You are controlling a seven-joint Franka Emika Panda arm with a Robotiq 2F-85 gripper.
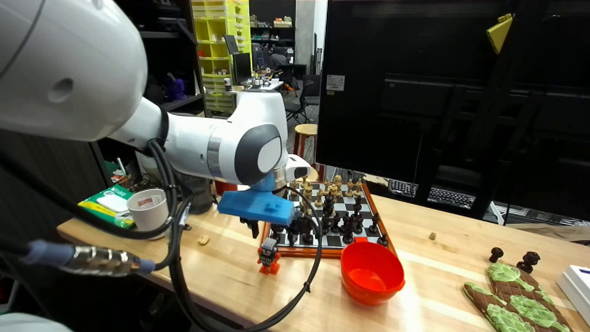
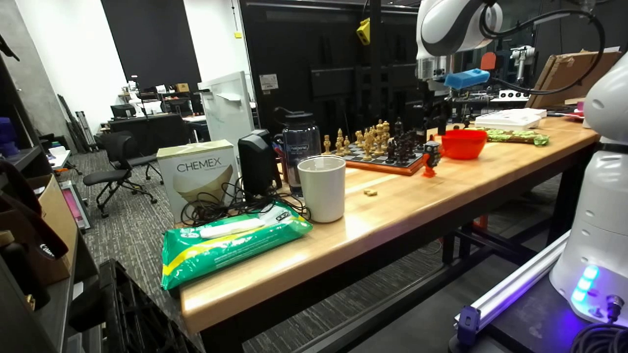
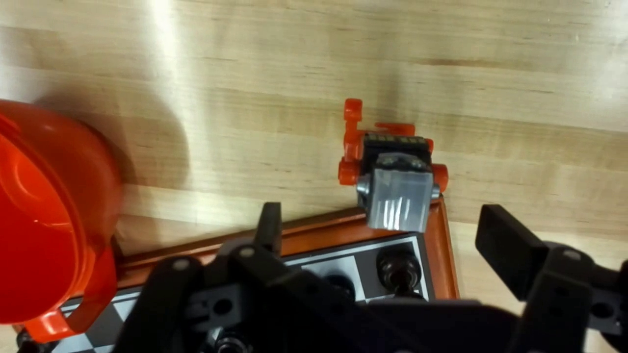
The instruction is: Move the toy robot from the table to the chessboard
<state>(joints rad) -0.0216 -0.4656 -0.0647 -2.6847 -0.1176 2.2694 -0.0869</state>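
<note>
Toy robot (image 1: 268, 255) below a wide-spread gripper (image 3: 385, 224), just off the chessboard (image 1: 299, 252)

The little figure stands upright on the wooden table (image 1: 442, 272), right beside the corner of the board's frame. Above it the fingers hang well apart, holding nothing, so I take this for the lining-up before a grasp.

In the wrist view the toy sits nearly midway between the fingertips from side to side, but a line across them passes over its grey head; the dark torso and red feet lie further out over the table. I'd square up on the torso first, then come straight down and squeeze lightly, since the smooth head might slip. Mind the finger on the side of the red bowl (image 3: 95, 166): it could knock the frame. The dark chess piece (image 3: 399, 269) on the corner square leaves little slack either. Once the toy is held, lift well above the pieces before crossing.

Hard to make out: in an exterior view the blue block (image 1: 256, 206) on the wrist covers most of the gripper, one finger poking out below. I can't judge whether toy and frame touch. The wrist view cuts off the bowl.
</note>
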